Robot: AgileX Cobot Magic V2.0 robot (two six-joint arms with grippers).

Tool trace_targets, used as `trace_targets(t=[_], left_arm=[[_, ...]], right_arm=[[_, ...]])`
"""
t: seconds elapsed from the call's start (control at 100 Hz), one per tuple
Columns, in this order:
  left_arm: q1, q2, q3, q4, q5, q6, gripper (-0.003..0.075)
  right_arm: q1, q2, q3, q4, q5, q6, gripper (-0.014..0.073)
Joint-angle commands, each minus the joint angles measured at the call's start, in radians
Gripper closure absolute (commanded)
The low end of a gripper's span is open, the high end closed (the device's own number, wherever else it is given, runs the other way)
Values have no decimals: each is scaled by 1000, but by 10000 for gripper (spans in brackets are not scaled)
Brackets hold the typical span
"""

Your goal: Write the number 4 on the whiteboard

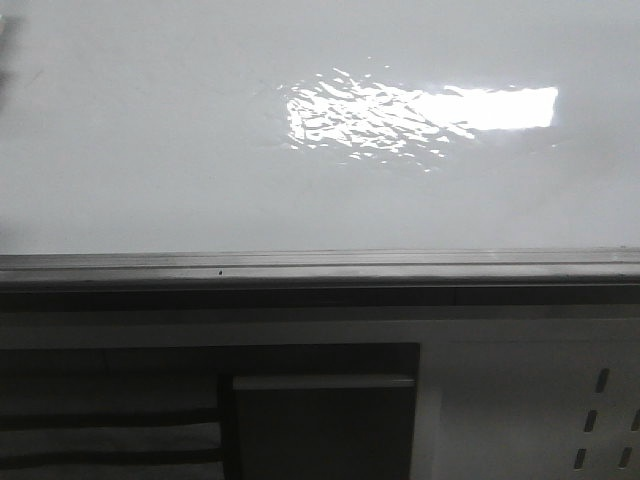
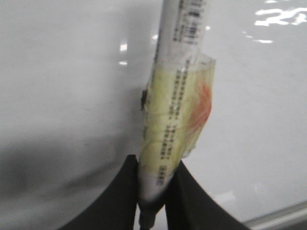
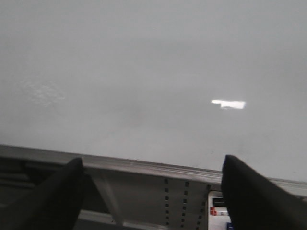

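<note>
The whiteboard (image 1: 200,150) is filling the front view above its grey edge rail (image 1: 320,268), carrying a bright light reflection (image 1: 420,112). The left claw (image 2: 154,191) is gripping a marker (image 2: 175,110) wrapped in yellowish tape. The right claw (image 3: 151,189) is hanging wide open, holding nothing.

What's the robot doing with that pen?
The left gripper is shut on a marker wrapped in yellowish tape, holding it in front of the whiteboard. The right gripper is open and holds nothing, near the board's grey rail. No pen strokes show on the board in any view, so no number 4 is visible yet.
</note>
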State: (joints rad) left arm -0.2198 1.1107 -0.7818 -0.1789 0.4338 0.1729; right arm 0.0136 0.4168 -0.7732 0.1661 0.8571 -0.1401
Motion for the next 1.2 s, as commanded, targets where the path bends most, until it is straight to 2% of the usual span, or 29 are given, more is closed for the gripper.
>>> trace_targets(t=[0.0, 0.06, 0.17, 0.45, 0.55, 0.69, 0.85, 1.06, 1.19], left_arm=[[-44, -25, -82, 16, 60, 2, 741], [-75, -25, -120, 36, 163, 10, 741], [-134, -25, -179, 40, 299, 107, 741], [-337, -20, -203, -86, 405, 396, 741], [-419, -12, -203, -89, 409, 419, 741], [-524, 20, -229, -91, 427, 436, 741], [-608, 84, -309, -91, 460, 471, 741], [-632, 154, -396, -96, 482, 527, 741], [-632, 167, -413, -100, 486, 549, 741]], right_arm=[[-6, 58, -69, 151, -11, -156, 72], [-6, 93, -90, 252, 16, -243, 72], [-6, 168, -119, 413, 92, -411, 72], [-6, 406, -207, 637, 299, -839, 72], [-6, 480, -251, 676, 348, -976, 72], [29, 553, -299, 694, 346, -1066, 72], [151, 621, -347, 698, 336, -1104, 76], [354, 698, -386, 633, 249, -1128, 169], [437, 729, -386, 622, 184, -1128, 179]])
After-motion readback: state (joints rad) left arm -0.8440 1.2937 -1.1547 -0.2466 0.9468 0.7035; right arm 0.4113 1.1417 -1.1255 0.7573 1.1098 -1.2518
